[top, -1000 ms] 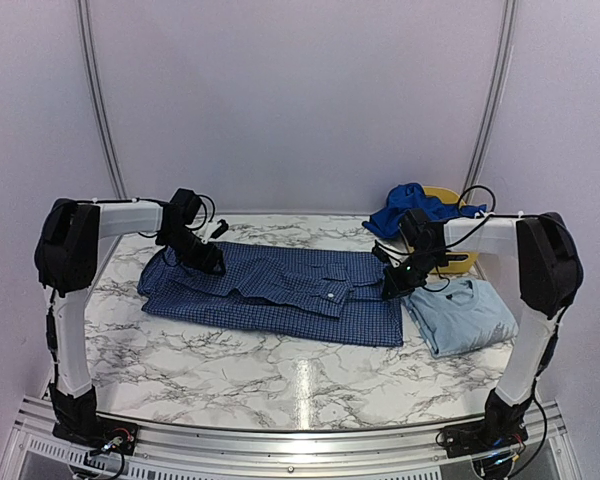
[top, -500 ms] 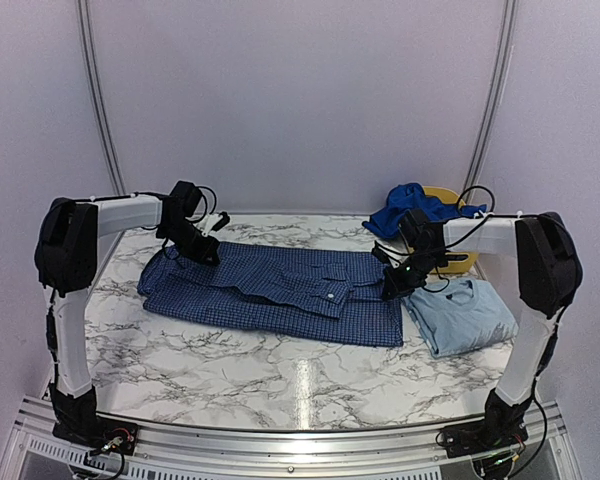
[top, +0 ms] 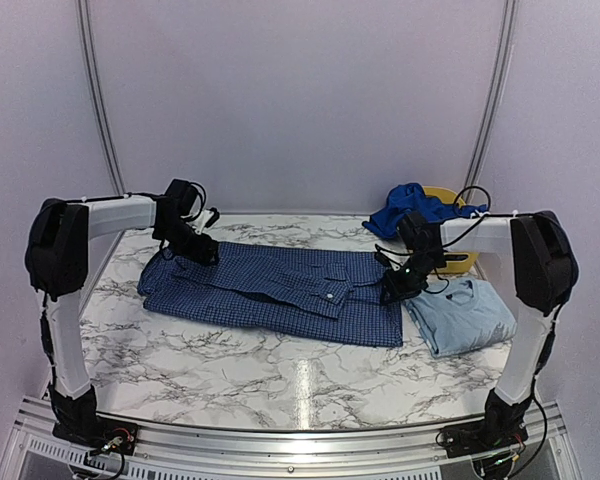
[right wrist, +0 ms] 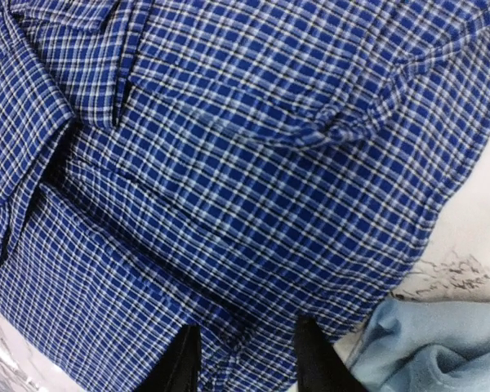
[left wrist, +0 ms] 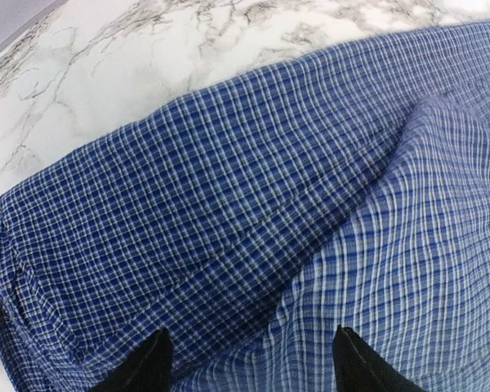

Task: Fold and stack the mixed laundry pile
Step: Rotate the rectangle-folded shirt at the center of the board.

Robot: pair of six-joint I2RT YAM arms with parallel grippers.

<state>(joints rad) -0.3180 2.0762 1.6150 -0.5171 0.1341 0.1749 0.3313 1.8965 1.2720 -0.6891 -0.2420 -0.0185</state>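
Observation:
The navy-and-white check shirt (top: 280, 288) lies spread flat across the middle of the table, a sleeve cuff right of its centre. My left gripper (top: 197, 251) hovers over the shirt's far left corner; in the left wrist view it (left wrist: 249, 367) is open, with flat check cloth (left wrist: 253, 204) below and nothing pinched. My right gripper (top: 390, 290) sits at the shirt's right edge; its jaws (right wrist: 245, 363) stand a little apart over the check cloth (right wrist: 253, 163). A folded pale sky-blue T-shirt (top: 462, 316) lies right of the shirt. The royal-blue piece (top: 408, 206) is heaped at the back right.
A small yellow basket (top: 458, 262) stands at the back right, partly under the royal-blue piece and behind my right arm. The pale T-shirt's edge (right wrist: 441, 351) almost touches the check shirt beside my right fingers. Bare marble (top: 280, 375) lies in front.
Both grippers have opened. The left gripper has shifted slightly back and left; the shirt lies where it was.

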